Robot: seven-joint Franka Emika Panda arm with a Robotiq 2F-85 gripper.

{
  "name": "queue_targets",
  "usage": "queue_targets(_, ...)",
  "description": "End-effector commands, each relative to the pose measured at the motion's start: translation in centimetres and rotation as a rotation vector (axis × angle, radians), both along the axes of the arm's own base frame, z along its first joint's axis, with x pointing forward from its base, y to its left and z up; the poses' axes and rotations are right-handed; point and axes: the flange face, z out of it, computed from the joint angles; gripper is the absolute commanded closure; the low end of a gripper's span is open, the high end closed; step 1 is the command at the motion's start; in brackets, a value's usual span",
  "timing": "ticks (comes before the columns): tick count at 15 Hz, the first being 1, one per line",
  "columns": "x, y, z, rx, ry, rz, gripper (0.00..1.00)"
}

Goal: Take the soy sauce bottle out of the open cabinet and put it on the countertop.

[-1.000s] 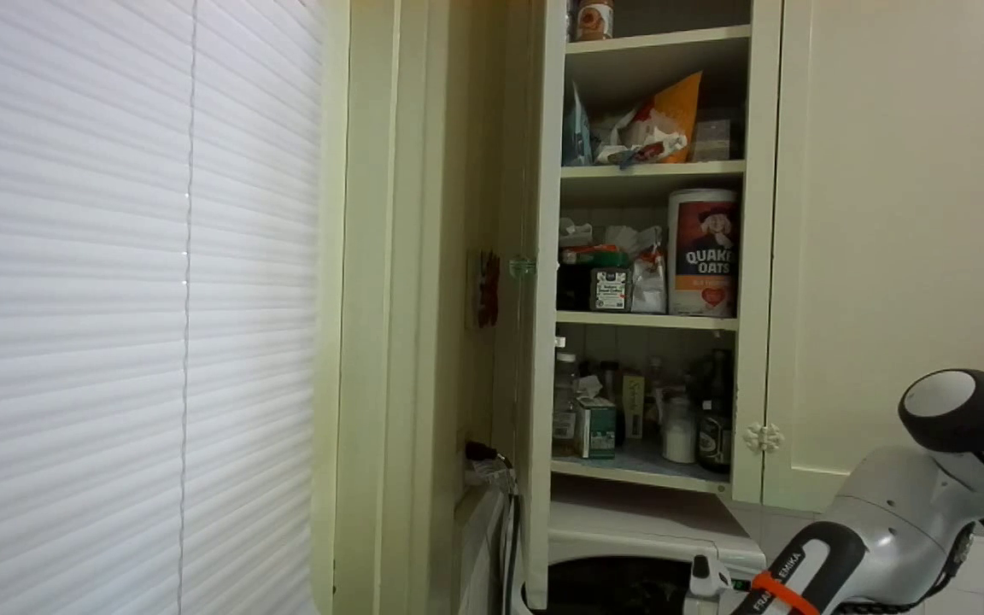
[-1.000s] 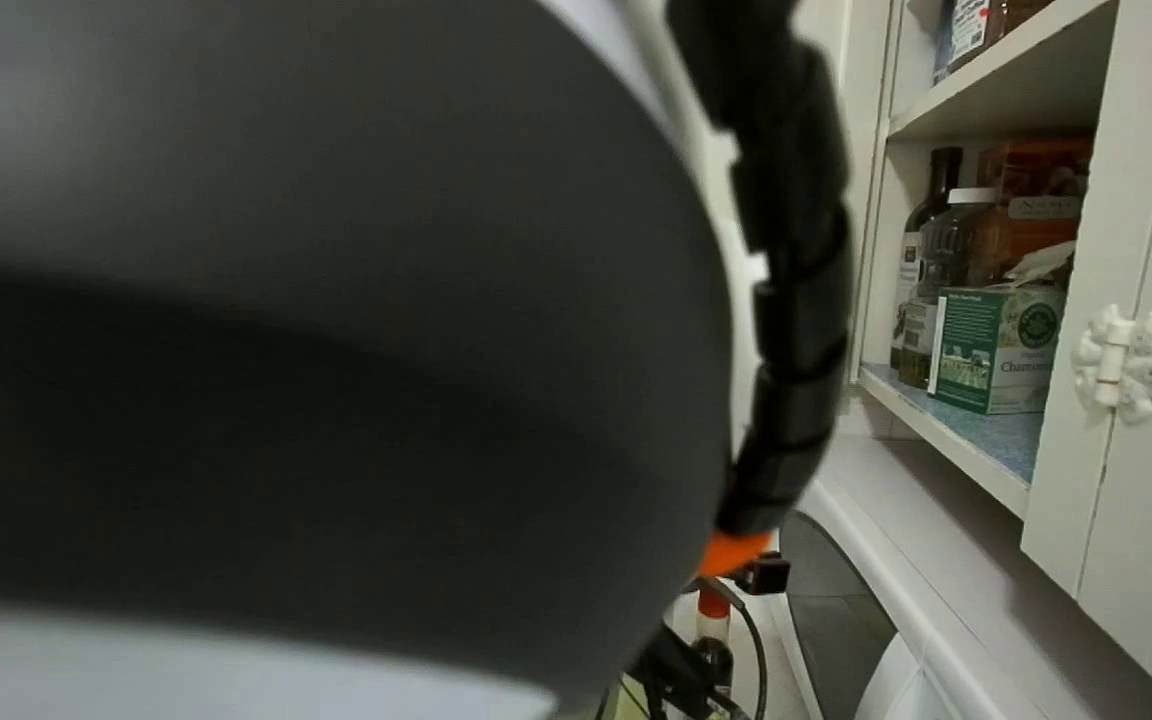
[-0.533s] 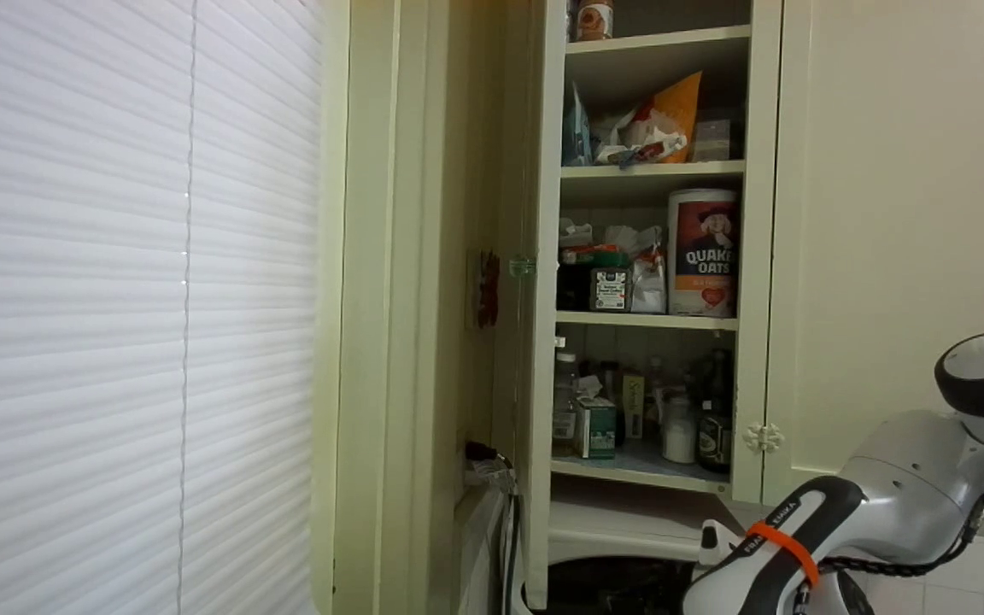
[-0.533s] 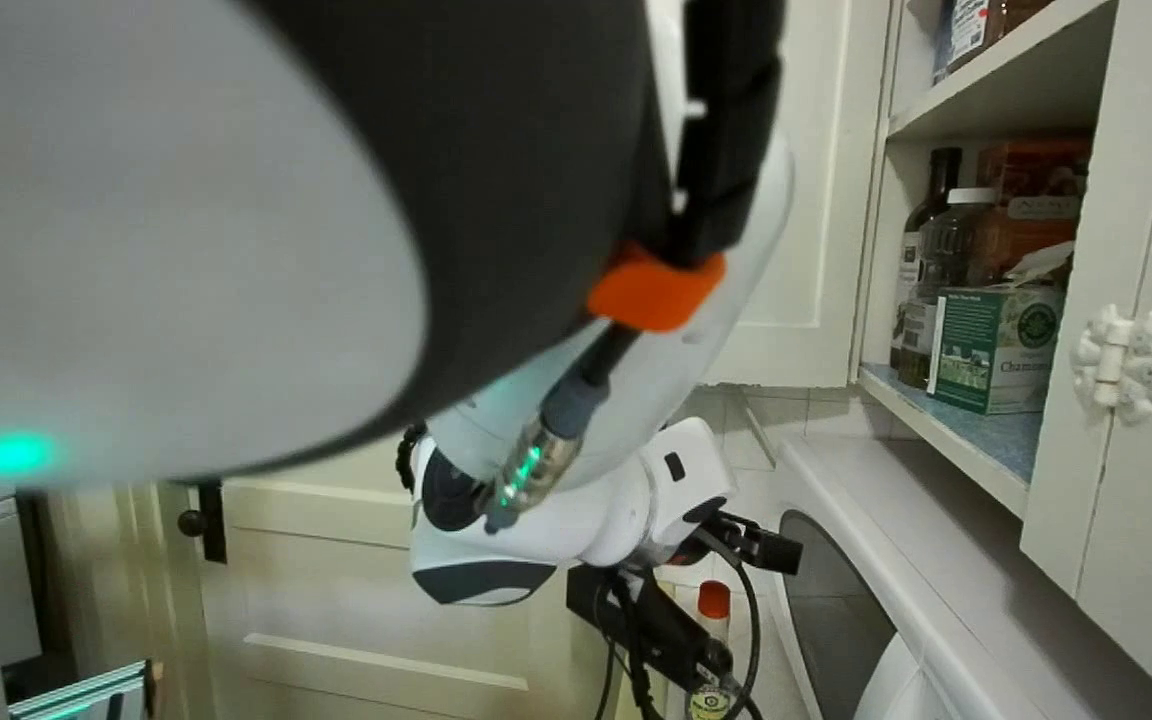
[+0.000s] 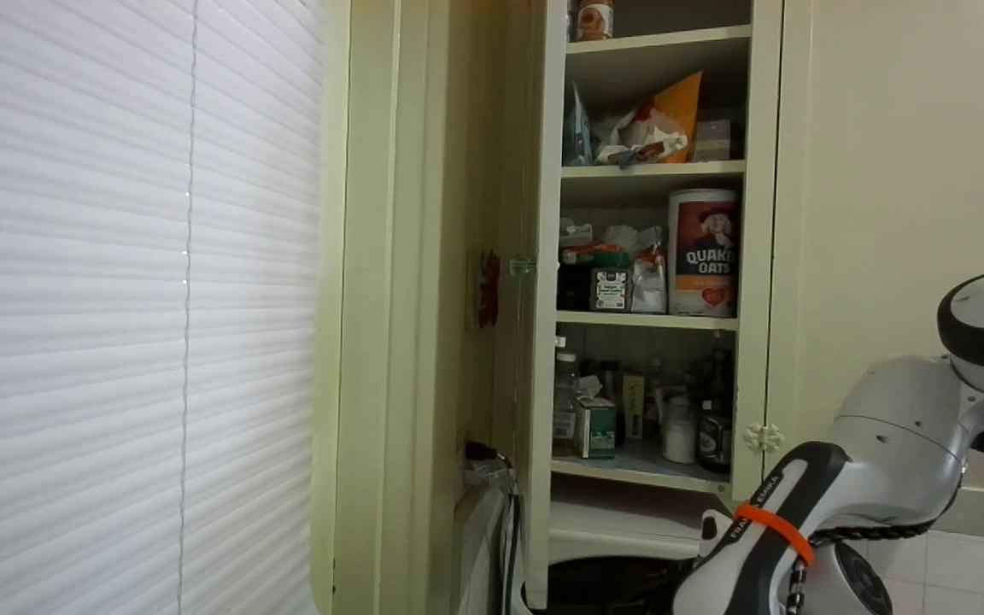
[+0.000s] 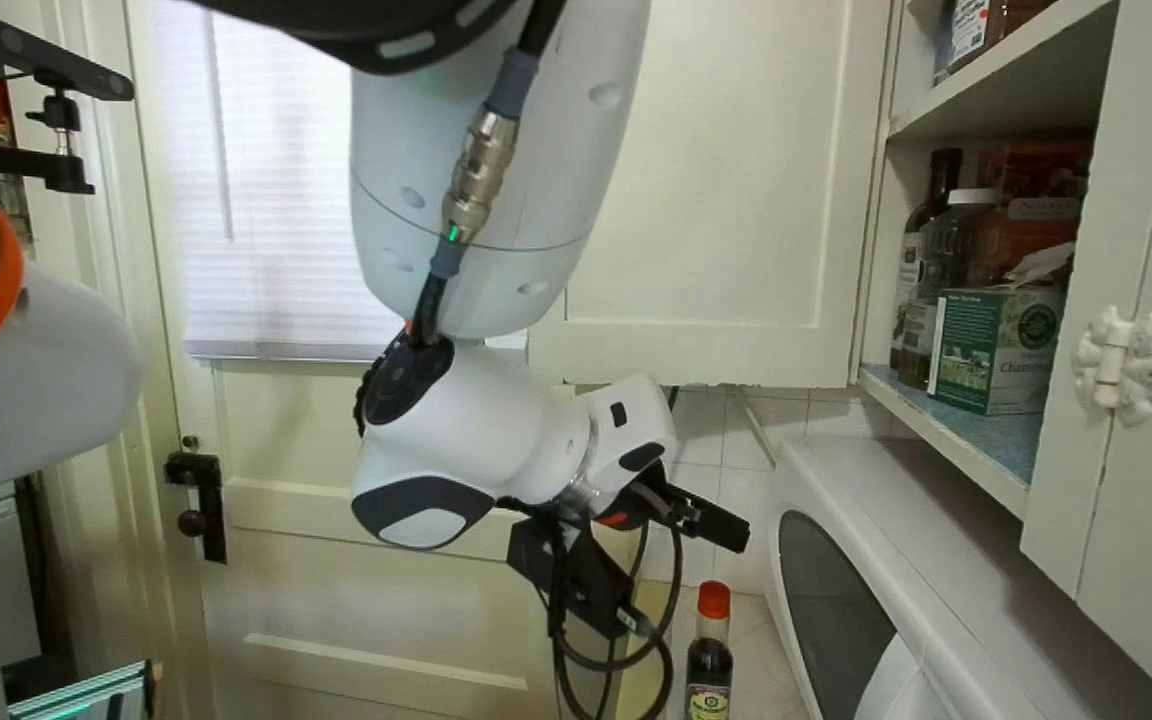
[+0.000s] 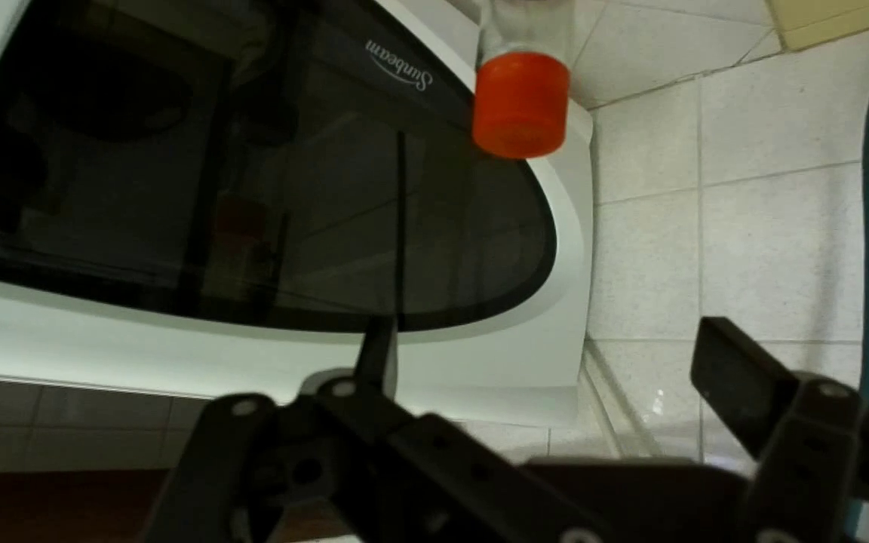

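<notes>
The soy sauce bottle (image 6: 709,662), dark with a red cap, stands upright on the white tiled countertop (image 6: 768,665) in front of the microwave. Its base is cut off by the frame edge. Its red cap also shows at the top of the wrist view (image 7: 521,105). My gripper (image 7: 548,339) is open, with nothing between its fingers, and apart from the bottle. In an exterior view the gripper body hangs left of and above the bottle; its fingertips are not clear there. The open cabinet (image 5: 752,256) is cream-white with crowded shelves; it also shows at the right in an exterior view (image 6: 956,440).
The white microwave (image 6: 796,610) with a dark door stands on the counter below the cabinet. The open cabinet door (image 5: 541,384) juts out. A cable (image 6: 676,600) loops below the wrist beside the bottle. A dark bottle (image 5: 714,440) and a green tea box (image 6: 996,350) stand on the lowest shelf.
The arm has swung mostly out of the foreground of an exterior view. The gripper has moved up and left, away from the soy sauce bottle, leaving it more uncovered. The bottle has stayed in place.
</notes>
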Motion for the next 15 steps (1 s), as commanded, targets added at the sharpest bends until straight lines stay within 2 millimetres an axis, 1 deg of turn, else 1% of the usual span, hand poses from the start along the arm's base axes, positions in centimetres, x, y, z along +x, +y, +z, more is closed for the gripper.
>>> queue_targets(1, 0.0, 1.8, 2.0, -0.032, 0.029, -0.049, 0.00)
queue_targets(2, 0.1, 2.3, 2.6, -0.034, 0.038, -0.062, 0.00)
queue_targets(5, -0.6, 3.3, 4.3, -0.051, 0.090, -0.126, 0.00)
queue_targets(6, -1.0, 3.5, 4.8, -0.057, 0.114, -0.151, 0.00)
queue_targets(7, -2.0, 3.5, 5.3, -0.061, 0.132, -0.166, 0.00)
queue_targets(8, -1.9, 3.7, 5.9, -0.056, 0.166, -0.171, 0.00)
queue_targets(10, -2.5, 3.9, 6.8, -0.042, 0.224, -0.152, 0.00)
queue_targets(12, -3.5, 3.7, 8.1, -0.030, 0.271, -0.136, 0.00)
queue_targets(15, -5.2, 2.8, 10.1, -0.004, 0.331, -0.114, 0.00)
